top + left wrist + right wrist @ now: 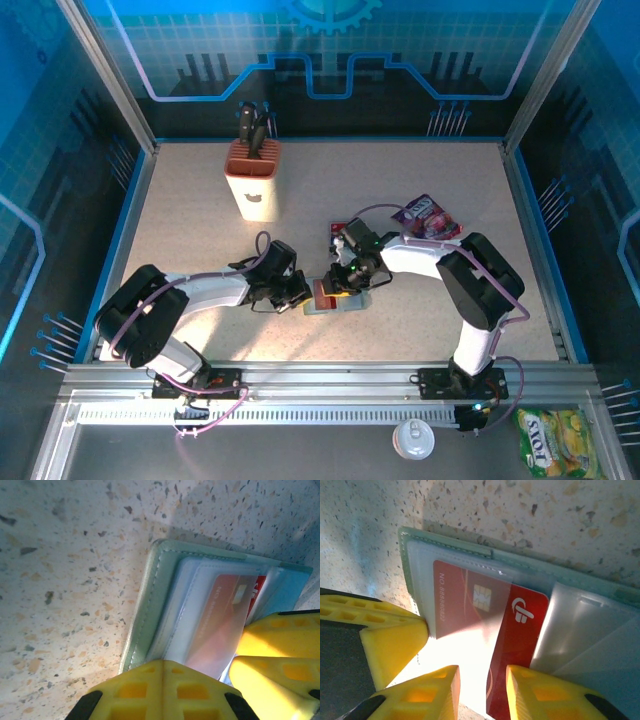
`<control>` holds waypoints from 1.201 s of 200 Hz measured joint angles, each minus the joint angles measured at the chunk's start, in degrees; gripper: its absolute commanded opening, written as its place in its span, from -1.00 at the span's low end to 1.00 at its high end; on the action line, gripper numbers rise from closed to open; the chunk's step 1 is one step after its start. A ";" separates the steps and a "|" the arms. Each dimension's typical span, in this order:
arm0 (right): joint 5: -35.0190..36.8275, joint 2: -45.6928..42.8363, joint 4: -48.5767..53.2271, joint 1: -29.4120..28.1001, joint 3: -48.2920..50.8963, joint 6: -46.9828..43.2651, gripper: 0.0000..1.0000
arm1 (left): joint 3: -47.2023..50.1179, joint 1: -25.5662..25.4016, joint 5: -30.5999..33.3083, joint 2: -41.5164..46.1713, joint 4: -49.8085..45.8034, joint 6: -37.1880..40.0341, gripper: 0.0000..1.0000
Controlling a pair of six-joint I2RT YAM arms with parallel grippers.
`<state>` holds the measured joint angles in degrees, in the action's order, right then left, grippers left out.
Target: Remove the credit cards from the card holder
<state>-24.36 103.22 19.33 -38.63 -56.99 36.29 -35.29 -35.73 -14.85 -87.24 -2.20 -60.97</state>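
At card holder (pixel 142 605): left end effector (pixel 162 664) closed, right end effector (pixel 482 674) narrowly parted beside credit card (pixel 520 627)

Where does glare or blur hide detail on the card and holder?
Right wrist: white glare washes out the lower edge of the credit card, though its chip and logo stay sharp. Left wrist: the card looks pale through a cloudy sleeve. Top external: the card holder is small and shows no bright hotspot.

The red credit card (pixel 520 625) is showing "NO" and a run of eights along its edge, plus a white logo.
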 measured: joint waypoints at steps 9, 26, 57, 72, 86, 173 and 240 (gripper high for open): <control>0.22 -0.02 0.24 -0.09 -0.09 -0.22 -0.36 | 0.00 0.00 0.02 0.00 0.00 0.00 -1.00; 0.61 -0.09 0.42 -0.20 -0.13 -0.52 -0.36 | 0.00 0.07 0.00 0.00 0.00 0.02 -1.00; 1.51 -0.59 0.85 -0.42 -0.13 -0.79 -0.36 | -0.02 0.15 -0.04 -0.04 0.00 0.07 -1.00; 1.79 -1.03 1.20 -0.42 -0.13 -0.79 -0.36 | -0.04 0.26 -0.20 -0.11 -0.02 0.11 -1.00; 1.92 -1.73 1.31 -0.42 -0.11 -0.79 -0.36 | -0.24 0.39 -0.20 -0.22 -0.13 0.52 -1.00; 2.51 -5.51 0.85 -0.42 1.40 -0.33 -0.36 | -3.08 0.74 0.26 -0.81 -3.61 2.62 -1.00; 1.81 -6.73 -1.81 0.26 4.83 1.29 -0.36 | -5.99 0.74 -0.02 -0.83 -4.83 3.13 -1.00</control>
<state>-22.55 96.49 17.52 -38.37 -52.16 37.58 -41.28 -34.98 -14.87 -88.07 -7.03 -57.84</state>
